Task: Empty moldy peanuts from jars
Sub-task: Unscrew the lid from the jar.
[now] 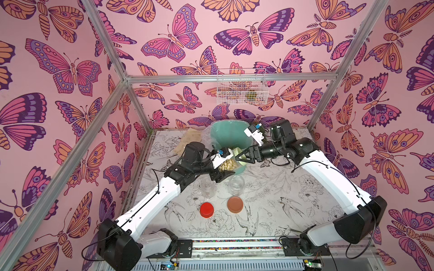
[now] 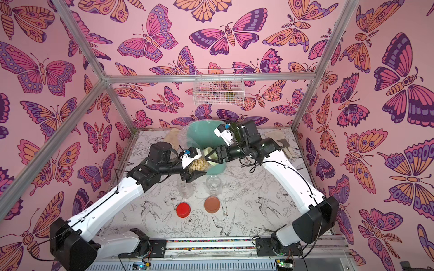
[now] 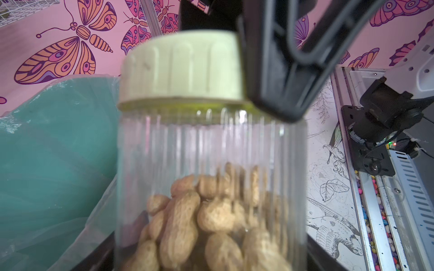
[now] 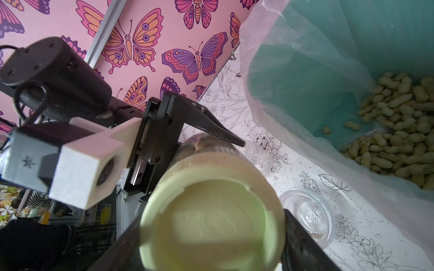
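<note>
The left hand (image 1: 226, 167) grips the tilted jar (image 1: 228, 164) of moldy peanuts (image 3: 211, 215) off the worktop (image 1: 281, 206), toward its back edge, just beside the teal bin (image 1: 223, 133). The right hand (image 1: 241, 157) is clamped on its pale green lid (image 4: 211, 223) (still on the jar). Two lidless jars (image 1: 236, 185) stand mid-worktop; loose peanuts (image 4: 399, 140) lie in the bin.

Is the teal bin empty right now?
No, a heap of peanuts lies at the bottom of the teal bin.

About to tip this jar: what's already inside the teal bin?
A heap of peanuts lies at the bottom of the teal bin, inside its clear plastic liner. Liner folds and the frame edge hide the rest.
</note>
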Robot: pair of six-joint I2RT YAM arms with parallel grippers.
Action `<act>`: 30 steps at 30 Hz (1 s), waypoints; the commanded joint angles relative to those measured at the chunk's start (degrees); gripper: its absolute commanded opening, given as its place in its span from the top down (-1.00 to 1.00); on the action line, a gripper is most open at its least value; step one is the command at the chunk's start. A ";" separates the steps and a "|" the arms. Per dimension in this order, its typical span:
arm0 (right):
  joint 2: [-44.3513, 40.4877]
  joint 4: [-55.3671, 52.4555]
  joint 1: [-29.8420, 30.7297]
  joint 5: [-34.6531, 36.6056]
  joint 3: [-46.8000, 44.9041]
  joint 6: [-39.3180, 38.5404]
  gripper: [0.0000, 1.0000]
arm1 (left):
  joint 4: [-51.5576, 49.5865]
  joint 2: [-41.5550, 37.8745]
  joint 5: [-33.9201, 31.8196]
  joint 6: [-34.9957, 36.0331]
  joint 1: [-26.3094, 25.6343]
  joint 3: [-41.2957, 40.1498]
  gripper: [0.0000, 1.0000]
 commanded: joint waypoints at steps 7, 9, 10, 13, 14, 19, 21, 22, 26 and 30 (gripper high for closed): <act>-2.53 -2.94 -2.09 -1.61 0.26 -25.93 0.59 | -1.91 -0.25 8.60 0.09 2.47 2.92 1.00; -2.55 -3.29 -2.63 -1.70 0.10 -30.51 0.63 | -2.39 -0.23 9.84 -0.01 3.03 3.18 1.00; -2.42 -3.84 -2.83 -1.70 0.19 -33.04 0.63 | -2.63 -0.36 10.49 -0.07 3.26 3.25 1.00; -1.73 -6.47 -2.82 -1.95 1.49 -39.99 0.60 | -2.74 -0.43 11.99 -0.72 3.75 3.36 1.00; -1.48 -7.08 -2.82 -2.03 1.95 -41.53 0.57 | -2.72 -0.49 12.28 -0.88 3.89 3.32 1.00; -1.14 -6.63 -2.76 -1.26 2.66 -46.52 0.29 | -2.76 -0.08 14.50 -1.52 4.18 3.53 1.00; -1.32 -4.82 -2.50 -0.25 2.41 -45.40 0.11 | -2.72 0.19 14.71 -1.67 4.14 3.69 1.00; -1.57 -3.81 -2.26 -0.12 2.18 -44.76 0.00 | -2.68 0.27 14.71 -1.59 4.20 3.64 1.00; -2.53 0.43 -2.03 -2.47 0.69 -39.39 -0.60 | -2.59 0.15 14.36 -1.59 4.12 3.42 1.00; -2.77 -0.09 -2.03 -5.10 0.27 -35.48 -0.98 | -2.00 -0.17 14.05 -1.57 4.15 3.16 1.00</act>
